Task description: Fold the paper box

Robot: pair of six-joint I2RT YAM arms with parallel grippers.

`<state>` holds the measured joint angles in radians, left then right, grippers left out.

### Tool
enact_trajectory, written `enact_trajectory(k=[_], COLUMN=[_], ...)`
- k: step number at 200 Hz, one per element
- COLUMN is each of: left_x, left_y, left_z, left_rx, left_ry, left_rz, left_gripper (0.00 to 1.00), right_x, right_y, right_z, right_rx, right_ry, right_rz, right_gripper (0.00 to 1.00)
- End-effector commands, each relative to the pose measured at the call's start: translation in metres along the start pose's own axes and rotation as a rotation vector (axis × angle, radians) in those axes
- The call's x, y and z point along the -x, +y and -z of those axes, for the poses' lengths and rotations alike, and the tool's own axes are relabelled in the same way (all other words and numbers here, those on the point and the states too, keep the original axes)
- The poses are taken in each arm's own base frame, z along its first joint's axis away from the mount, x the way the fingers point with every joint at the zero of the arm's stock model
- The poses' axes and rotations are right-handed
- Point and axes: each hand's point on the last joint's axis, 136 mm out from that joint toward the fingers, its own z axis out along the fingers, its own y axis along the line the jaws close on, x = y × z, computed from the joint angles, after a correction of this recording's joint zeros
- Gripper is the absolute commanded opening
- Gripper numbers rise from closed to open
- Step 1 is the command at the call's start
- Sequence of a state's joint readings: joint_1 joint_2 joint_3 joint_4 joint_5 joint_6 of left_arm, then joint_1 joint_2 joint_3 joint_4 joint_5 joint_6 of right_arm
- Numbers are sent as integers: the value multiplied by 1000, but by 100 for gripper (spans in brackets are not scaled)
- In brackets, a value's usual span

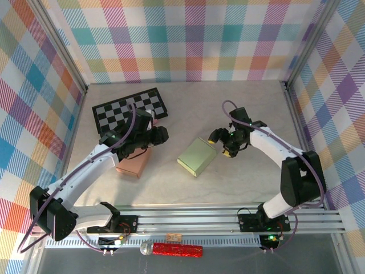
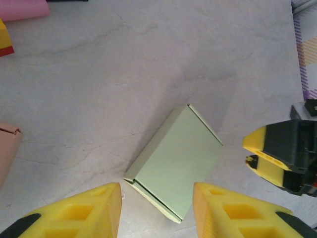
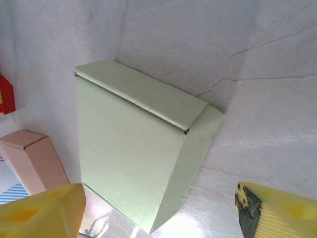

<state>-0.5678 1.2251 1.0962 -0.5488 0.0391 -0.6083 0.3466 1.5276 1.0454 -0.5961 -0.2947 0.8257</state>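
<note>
Now: one green box, one pink box, one checkerboard.

The paper box is pale green, the second box salmon pink, the board black-and-white checked, the walls pastel plaid, the strip seemingly glittery red.

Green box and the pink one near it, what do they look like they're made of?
Green box: probably thin corrugated cardboard, matte; fine ribbing shows across its faces and the folds are crisp creases. Pink box: likely similar matte card, with a folded flap seam, though no ribbing is clear enough to tell.
</note>
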Motion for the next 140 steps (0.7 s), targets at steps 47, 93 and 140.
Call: enact_trajectory(k=[47, 93, 140], left_x=[18, 28, 31], left_y=[22, 87, 156], left_z=[16, 44, 80], left_rx=[42, 244, 517], left_ry=[-45, -136, -291], left_rz=[13, 119, 154], left_gripper=[42, 80, 100], right_x=[4, 25, 46], right_y=[14, -35, -88], right_z=[84, 156, 198], right_rx=[79, -165, -327], right_ry=[-299, -665, -1096], right_rz=[271, 244, 237], right_gripper=[99, 99, 99])
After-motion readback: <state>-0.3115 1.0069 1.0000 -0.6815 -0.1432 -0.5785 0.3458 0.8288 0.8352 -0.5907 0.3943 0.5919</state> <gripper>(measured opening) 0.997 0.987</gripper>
